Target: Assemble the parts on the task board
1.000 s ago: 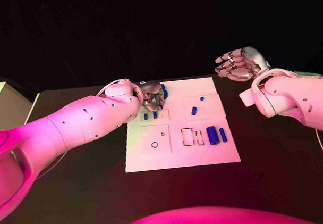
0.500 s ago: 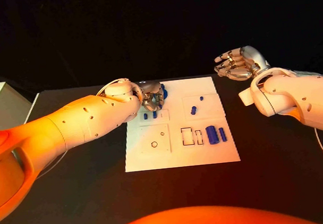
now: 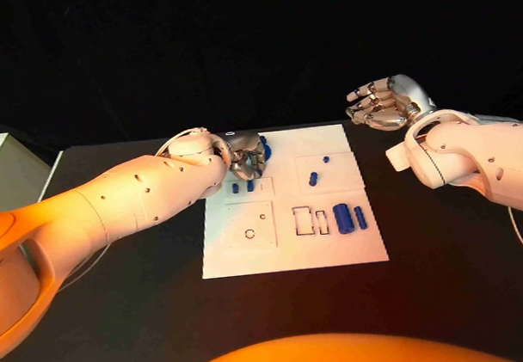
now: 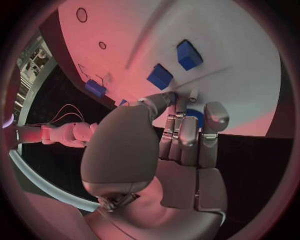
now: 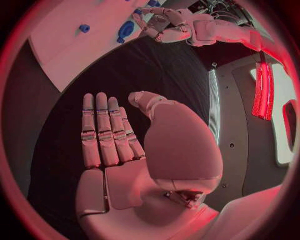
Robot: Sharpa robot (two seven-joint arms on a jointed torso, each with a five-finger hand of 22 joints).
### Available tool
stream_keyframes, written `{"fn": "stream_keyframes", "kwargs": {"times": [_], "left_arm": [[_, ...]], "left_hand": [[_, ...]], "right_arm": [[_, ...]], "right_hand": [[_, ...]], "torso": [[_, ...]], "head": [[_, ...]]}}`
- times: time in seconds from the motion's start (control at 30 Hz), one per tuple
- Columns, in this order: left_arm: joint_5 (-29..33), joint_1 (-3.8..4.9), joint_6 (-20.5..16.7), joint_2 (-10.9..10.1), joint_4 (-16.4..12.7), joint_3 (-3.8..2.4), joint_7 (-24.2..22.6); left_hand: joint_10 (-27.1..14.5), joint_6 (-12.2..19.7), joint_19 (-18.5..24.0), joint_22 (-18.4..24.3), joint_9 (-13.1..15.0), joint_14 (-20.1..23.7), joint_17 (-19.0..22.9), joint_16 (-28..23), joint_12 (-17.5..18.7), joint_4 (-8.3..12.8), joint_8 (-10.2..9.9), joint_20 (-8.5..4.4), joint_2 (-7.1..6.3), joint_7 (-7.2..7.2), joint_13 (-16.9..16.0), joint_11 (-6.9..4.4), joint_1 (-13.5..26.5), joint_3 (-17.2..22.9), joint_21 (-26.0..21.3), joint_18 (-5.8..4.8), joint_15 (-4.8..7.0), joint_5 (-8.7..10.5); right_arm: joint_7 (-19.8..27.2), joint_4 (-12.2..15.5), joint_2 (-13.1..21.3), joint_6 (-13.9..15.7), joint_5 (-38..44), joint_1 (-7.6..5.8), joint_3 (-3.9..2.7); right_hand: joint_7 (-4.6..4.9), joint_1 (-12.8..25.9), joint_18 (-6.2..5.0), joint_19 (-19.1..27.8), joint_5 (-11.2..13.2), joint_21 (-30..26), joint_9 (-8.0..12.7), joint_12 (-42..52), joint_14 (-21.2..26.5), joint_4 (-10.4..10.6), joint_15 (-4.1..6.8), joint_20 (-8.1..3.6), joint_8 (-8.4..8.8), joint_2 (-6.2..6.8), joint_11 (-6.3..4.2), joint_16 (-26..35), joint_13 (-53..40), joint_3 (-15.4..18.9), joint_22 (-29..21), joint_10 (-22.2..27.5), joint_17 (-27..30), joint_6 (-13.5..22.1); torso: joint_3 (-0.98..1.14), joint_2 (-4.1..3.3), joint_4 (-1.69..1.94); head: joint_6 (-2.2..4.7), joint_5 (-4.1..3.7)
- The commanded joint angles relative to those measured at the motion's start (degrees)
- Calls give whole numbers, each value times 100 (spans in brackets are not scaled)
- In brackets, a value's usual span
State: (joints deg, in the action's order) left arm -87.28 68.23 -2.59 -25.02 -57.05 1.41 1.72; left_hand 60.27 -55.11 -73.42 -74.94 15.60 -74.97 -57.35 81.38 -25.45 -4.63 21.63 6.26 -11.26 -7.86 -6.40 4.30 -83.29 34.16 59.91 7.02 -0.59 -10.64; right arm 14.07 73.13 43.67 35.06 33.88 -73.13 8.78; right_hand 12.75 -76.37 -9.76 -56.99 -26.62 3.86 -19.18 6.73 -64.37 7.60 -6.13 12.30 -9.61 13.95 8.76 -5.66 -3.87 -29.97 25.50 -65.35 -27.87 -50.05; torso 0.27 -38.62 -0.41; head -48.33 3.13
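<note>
One task board (image 3: 293, 251), at least eight blue parts (image 3: 344, 218), two hands (image 3: 381, 105)

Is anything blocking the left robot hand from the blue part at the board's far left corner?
Nothing visible. The left robot hand is already on that blue part, fingers around it at the task board edge.

task board (image 3: 296, 251): matt white, flat, smooth. parts (image 3: 344, 218): glossy blue plastic look. Both hands: satin silver metal look. Arms: smooth white plastic shells. desk (image 3: 139, 322): matt black.
</note>
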Motion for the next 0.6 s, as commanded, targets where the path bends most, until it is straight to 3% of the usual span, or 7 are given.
{"fn": "stream_keyframes", "kwargs": {"times": [0.03,0.3,0.4,0.6], "left_arm": [[153,-4,-196,-6,-27,0,-168],[388,-12,-395,-161,-221,-40,-216],[550,-13,-410,-276,-367,-122,-194],[729,-10,-307,-555,-682,-336,-97]], "left_hand": [[63,-58,-54,-441,32,-39,-1,21,50,48,-14,3,29,-1,3,-4,63,-8,26,-66,10,31],[80,-64,-63,-451,39,-56,-18,29,103,52,-31,5,19,-6,6,4,105,-12,45,-68,5,31],[75,-54,-54,-449,40,-61,-19,31,147,62,-52,8,10,-15,11,17,125,-10,31,-65,-2,28],[75,-46,-59,-454,40,-61,-16,32,173,69,-67,11,5,-22,13,25,137,-8,41,-67,-9,28]], "right_arm": [[50,14,-2,-55,25,-5,-3],[42,16,4,-46,26,-5,-3],[43,21,14,-36,28,-5,-3],[38,29,47,-23,30,-5,-3]], "right_hand": [[27,27,-56,-17,-37,28,7,-15,-45,-42,-4,7,23,-8,20,23,4,-1,-5,-6,5,-19],[25,37,-55,-17,-34,29,6,-12,-47,-46,-3,6,21,-10,19,24,2,0,-10,-11,5,-25],[25,37,-55,-17,-34,29,6,-12,-47,-46,-3,6,21,-10,19,24,2,0,-10,-11,5,-25],[25,37,-55,-17,-34,29,6,-12,-47,-46,-3,6,21,-10,19,24,2,0,-10,-11,5,-25]], "torso": [[-3,1,3],[-5,-1,-6],[0,3,-2],[11,12,45]], "head": [[6,8],[18,15],[19,15],[21,17]]}}
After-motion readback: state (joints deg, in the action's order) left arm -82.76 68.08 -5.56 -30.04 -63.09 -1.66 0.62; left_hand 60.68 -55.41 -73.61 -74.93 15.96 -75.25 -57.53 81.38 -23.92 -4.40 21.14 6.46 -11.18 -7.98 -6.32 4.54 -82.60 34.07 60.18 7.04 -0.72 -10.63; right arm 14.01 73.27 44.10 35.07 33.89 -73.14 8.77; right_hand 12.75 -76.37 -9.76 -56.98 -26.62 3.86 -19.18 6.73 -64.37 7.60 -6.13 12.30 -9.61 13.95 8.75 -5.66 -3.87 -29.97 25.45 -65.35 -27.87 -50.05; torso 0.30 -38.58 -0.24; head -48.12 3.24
